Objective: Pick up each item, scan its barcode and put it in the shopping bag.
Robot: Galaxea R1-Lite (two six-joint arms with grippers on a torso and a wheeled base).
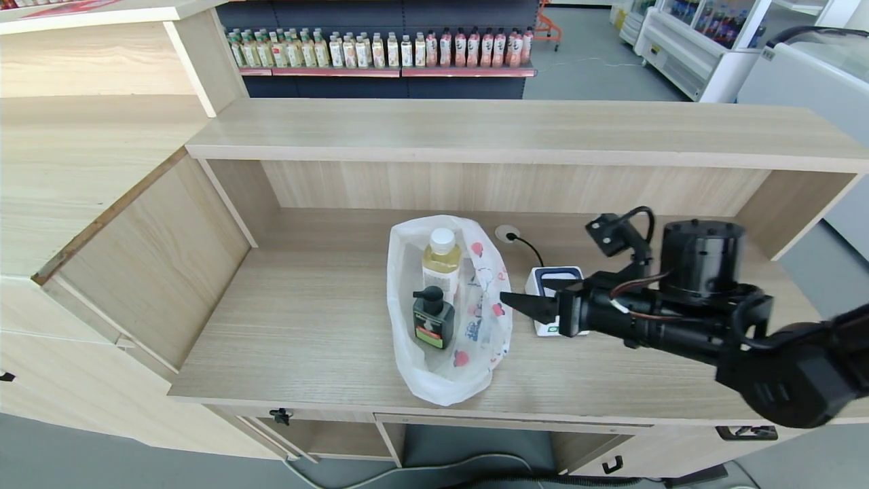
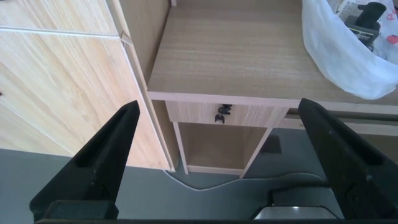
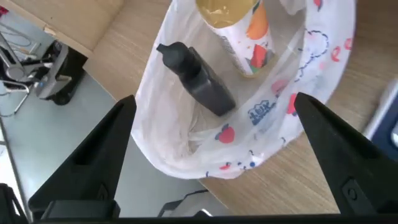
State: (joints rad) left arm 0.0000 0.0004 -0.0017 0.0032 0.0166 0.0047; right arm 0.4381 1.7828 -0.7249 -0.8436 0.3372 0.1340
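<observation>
Right gripper [image 1: 526, 305] hangs over the counter [image 1: 305, 326], fingers spread wide and holding nothing. In the right wrist view that gap is plain: one finger [image 3: 106, 162] on each side, and the bag [image 3: 186, 149] open between them. The fingertips sit right at the bag's [image 1: 407, 272] rim, on the scanner side; I cannot tell whether they touch the plastic.

Inside the bag, past the tips, stands the bottle [image 1: 441, 261], white cap up and yellow liquid showing. Just beside it, on the robot's side, is the dark pump bottle [image 1: 433, 318]. From the wrist, the pump bottle [image 3: 199, 78] lies squarely in the gap between the fingers and the bottle [image 3: 239, 31] is a little beyond it. Neither finger is on either one.

The scanner [image 1: 553, 299] sits on the counter behind the right fingers, partly covered by them and close to the bag. Its cable [image 1: 528, 248] runs back to a hole in the counter.

Over to the left gripper [image 2: 219, 107]: its fingers are also spread, with nothing between the pads. It is up above the counter's height. Between its fingers show the counter [image 2: 230, 56] front and a small black latch [image 2: 221, 114] under the edge. The bag [image 2: 348, 56] sits up on the counter, well off to one side of those tips.
</observation>
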